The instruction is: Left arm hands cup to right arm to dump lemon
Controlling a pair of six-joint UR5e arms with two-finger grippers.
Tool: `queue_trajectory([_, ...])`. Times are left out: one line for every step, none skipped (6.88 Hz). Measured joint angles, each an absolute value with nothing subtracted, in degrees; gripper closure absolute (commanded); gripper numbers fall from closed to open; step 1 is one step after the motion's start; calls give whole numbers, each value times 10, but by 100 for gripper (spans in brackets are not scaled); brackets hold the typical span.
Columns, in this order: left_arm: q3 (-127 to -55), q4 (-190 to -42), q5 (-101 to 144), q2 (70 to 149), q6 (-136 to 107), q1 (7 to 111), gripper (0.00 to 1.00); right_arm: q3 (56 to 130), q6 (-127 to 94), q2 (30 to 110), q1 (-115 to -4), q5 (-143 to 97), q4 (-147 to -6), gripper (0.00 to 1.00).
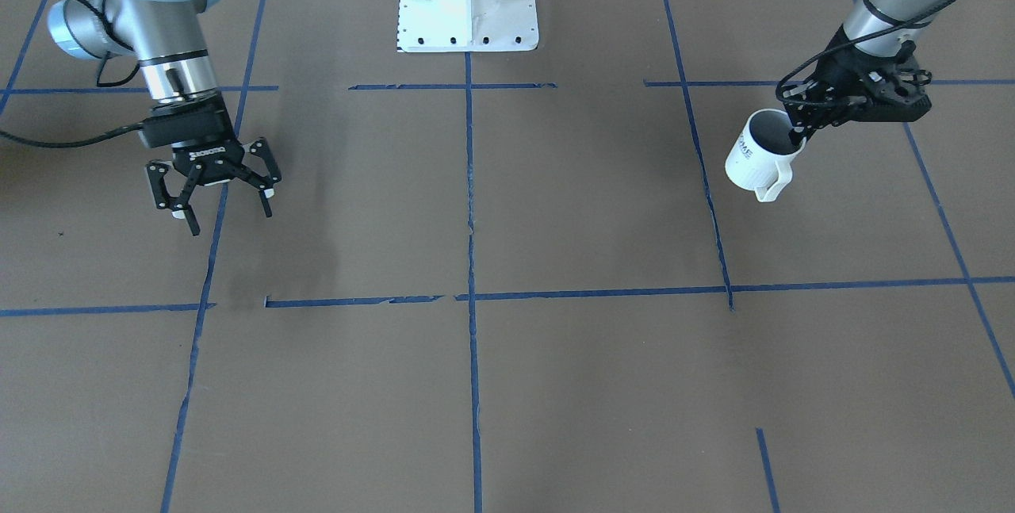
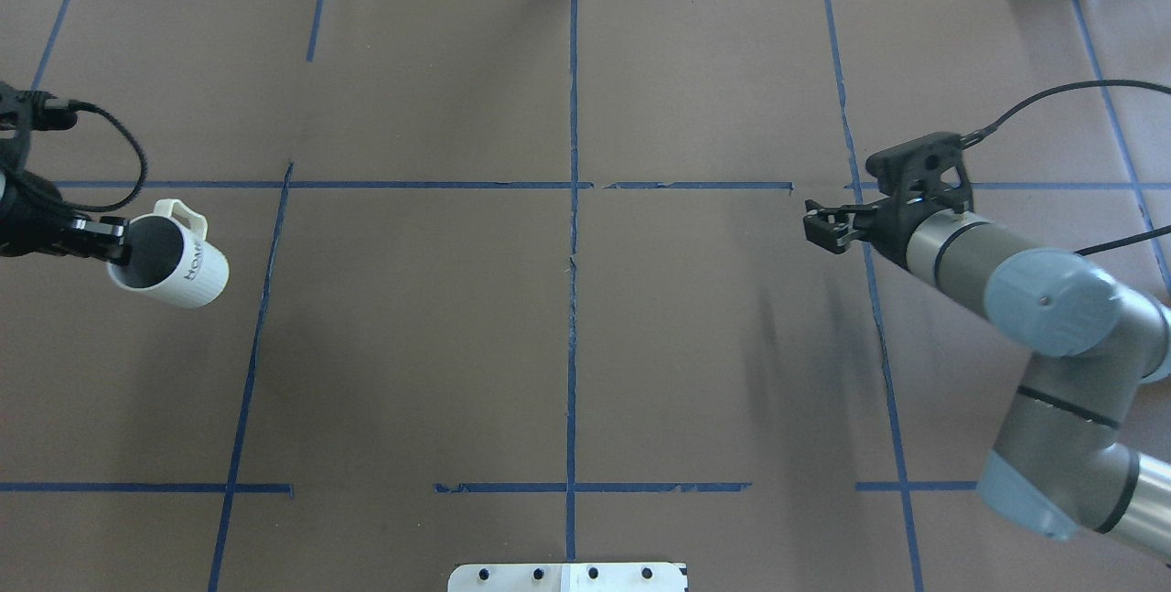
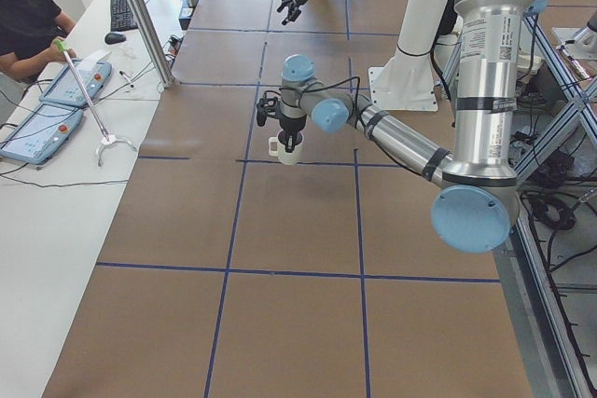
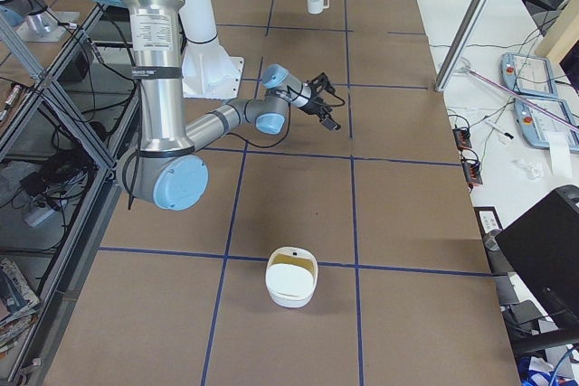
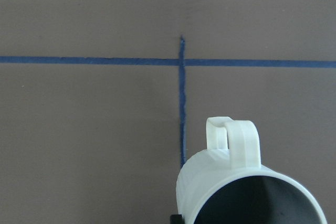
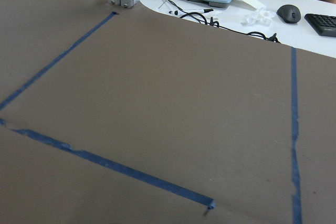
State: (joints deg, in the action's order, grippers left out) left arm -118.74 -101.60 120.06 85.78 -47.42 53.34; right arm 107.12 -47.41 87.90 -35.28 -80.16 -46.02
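Handover is the step in hand, and I judge it barely begun. At the left edge of the overhead frame, the left gripper (image 2: 114,249) pinches the rim of the cup (image 2: 183,267), with the handle pointing toward the frame's top. I can't see the lemon; the part of the dark interior that the wrist view shows reveals nothing. I'd meet over the bare table (image 2: 567,345) at mid-frame. At the right, the right gripper (image 2: 821,228) hangs with jaws spread, well apart from the cup. I'd carry the cup slowly and level so nothing spills. I'd offer the side wall away from the pinched rim, handle turned clear, and let go only once the right jaws have closed.
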Motion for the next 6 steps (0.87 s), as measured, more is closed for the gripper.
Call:
queue_trajectory([-1173,-1048,1203,819,-441,544,100,1081,-464,902,-411,-894,-461,0])
queue_trajectory([-1144,-1086,1210,797,-414,559,100,1083,-440,916,-472,-984,-469,0])
queue_trajectory([-1107,-1113,1233,794,-382,583,100,1085,-408,925,-522,-1050,-481,0])
queue_trajectory([-1070,-1124,1265,804,-353,608,100,1087,-382,932,-554,-1090,-487,0])
queue_trajectory([-1047,-1127,1283,816,-344,620,100,1089,-371,937,-571,-1110,-489,0])
queue_trajectory([-1031,-1129,1291,823,-349,625,100,1090,-367,939,-579,-1119,-490,0])
